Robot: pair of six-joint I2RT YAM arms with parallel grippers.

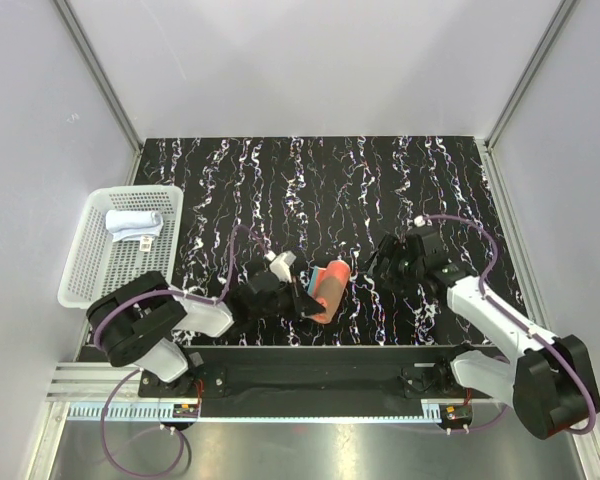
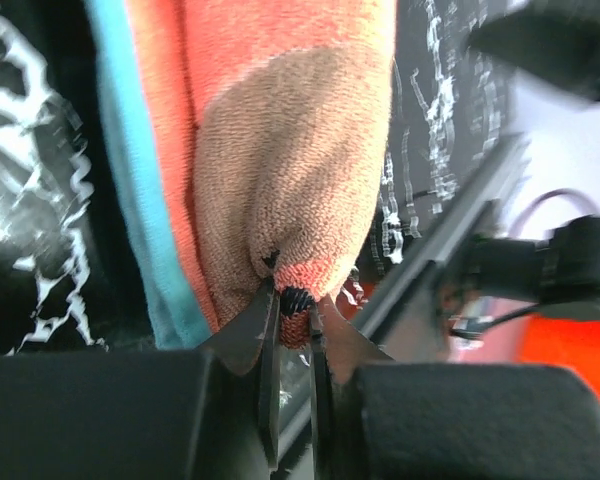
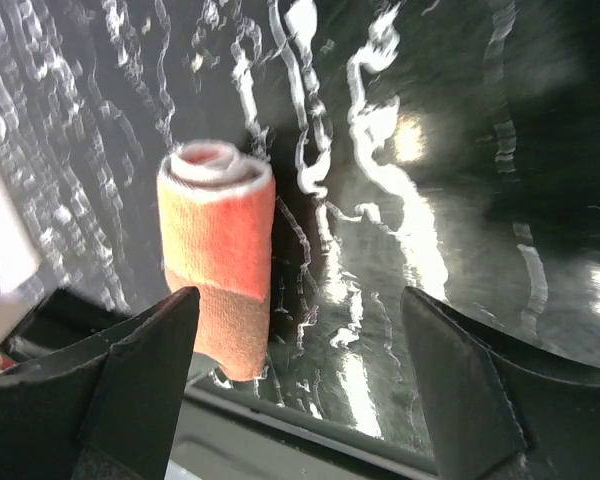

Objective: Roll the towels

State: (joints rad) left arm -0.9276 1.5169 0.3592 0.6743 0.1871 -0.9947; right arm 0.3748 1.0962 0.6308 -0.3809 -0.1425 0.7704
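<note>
We see the orange towel (image 1: 331, 289) rolled into a short cylinder, lying on the black marbled surface (image 1: 400, 180) near its front edge, between the two arms. Our left hand (image 2: 292, 318) is pinched closed on one end of the roll, with the towel's teal edge showing alongside. Our right hand (image 3: 300, 330) sits near the roll, jaws spread wide, holding nothing. The white towel (image 1: 133, 222) lies bundled in the basket (image 1: 85, 275) at the far left.

White arms (image 1: 208, 318), black grippers (image 3: 295, 325) — purple cables (image 1: 102, 335)
</note>
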